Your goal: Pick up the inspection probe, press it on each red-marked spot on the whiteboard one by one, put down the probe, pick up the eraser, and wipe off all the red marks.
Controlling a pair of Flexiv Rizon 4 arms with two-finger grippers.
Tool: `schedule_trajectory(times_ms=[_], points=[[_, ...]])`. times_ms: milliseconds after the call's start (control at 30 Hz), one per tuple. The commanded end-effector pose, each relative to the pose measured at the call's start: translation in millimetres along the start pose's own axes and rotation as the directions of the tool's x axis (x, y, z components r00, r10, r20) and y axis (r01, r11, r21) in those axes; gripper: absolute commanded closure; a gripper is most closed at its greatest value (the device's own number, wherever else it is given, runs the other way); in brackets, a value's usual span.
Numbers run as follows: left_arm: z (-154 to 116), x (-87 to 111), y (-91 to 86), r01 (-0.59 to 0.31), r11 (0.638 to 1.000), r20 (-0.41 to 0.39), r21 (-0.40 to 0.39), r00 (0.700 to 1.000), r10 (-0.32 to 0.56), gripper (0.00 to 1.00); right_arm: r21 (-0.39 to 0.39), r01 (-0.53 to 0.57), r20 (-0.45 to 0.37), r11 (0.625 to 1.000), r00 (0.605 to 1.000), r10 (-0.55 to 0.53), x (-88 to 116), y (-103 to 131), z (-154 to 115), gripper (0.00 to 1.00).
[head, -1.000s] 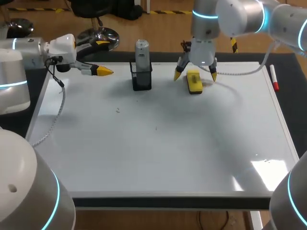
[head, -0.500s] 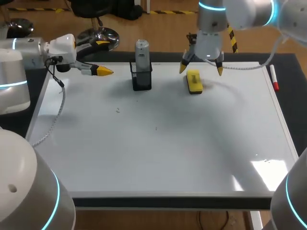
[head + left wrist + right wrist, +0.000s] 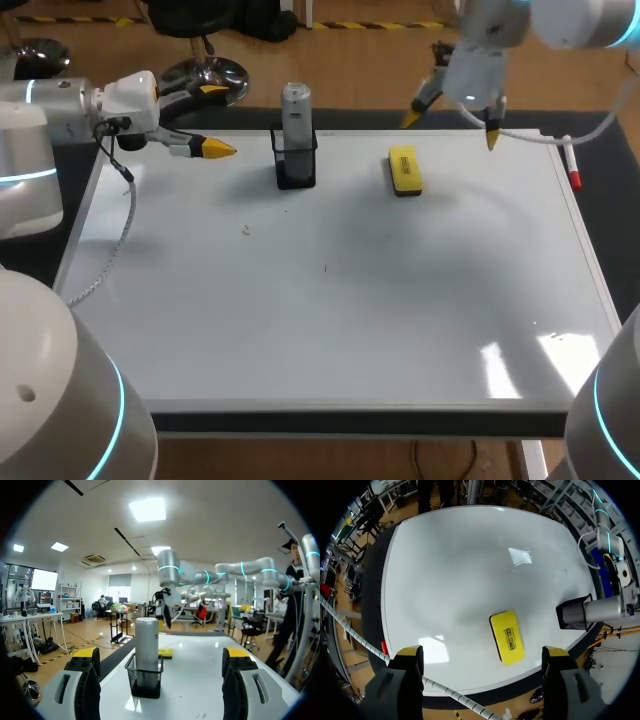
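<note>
Probe [image 3: 296,103] sitting in holder [image 3: 296,168], eraser [image 3: 405,170] lying on board [image 3: 350,310], no red marks showing. Left gripper [image 3: 215,120], right gripper [image 3: 452,128] hovering open, empty. Task seeming finished.

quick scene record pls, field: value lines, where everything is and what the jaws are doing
board: whiteboard, no red marks visible
probe: upright in mesh holder near the far edge
eraser: yellow, flat on the board, right of the holder, nothing touching it
marker: red-capped, beside the board's right edge
left jaws: open, empty, left of the holder
right jaws: open, empty, above the far edge, right of the eraser
</note>
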State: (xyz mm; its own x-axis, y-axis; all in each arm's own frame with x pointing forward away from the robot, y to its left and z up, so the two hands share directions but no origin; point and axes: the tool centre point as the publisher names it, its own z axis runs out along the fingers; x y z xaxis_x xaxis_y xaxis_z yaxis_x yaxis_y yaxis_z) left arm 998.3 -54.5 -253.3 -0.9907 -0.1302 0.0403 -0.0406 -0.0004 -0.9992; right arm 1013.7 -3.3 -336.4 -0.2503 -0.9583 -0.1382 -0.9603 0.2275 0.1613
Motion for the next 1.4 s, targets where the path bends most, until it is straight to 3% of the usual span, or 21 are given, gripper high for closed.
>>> schedule_trajectory(times_ms=[33, 367, 667, 1400], points=[[0.1, 0.8, 0.0, -0.001, 1.0, 0.002, 0.0, 1.0, 0.001, 0.0, 0.065, -0.017, 0.054, 0.998, 0.998, 0.014, 20.5, 18.4, -16.1, 0.0], [0.1, 0.8, 0.0, -0.001, 1.0, 0.002, 0.0, 1.0, 0.001, 0.0, 0.027, -0.101, 0.154, 0.995, 0.983, 0.095, 42.6, 45.2, -22.1, 0.0], [0.1, 0.8, 0.0, -0.001, 1.0, 0.002, 0.0, 1.0, 0.001, 0.0, 0.002, -0.149, 0.188, 0.989, 0.971, 0.146, 57.0, 68.8, -15.1, 0.0], [0.1, 0.8, 0.0, -0.001, 1.0, 0.002, 0.0, 1.0, 0.001, 0.0, -0.004, -0.115, 0.195, 0.993, 0.974, 0.113, 59.7, 70.1, -15.9, 0.0]])
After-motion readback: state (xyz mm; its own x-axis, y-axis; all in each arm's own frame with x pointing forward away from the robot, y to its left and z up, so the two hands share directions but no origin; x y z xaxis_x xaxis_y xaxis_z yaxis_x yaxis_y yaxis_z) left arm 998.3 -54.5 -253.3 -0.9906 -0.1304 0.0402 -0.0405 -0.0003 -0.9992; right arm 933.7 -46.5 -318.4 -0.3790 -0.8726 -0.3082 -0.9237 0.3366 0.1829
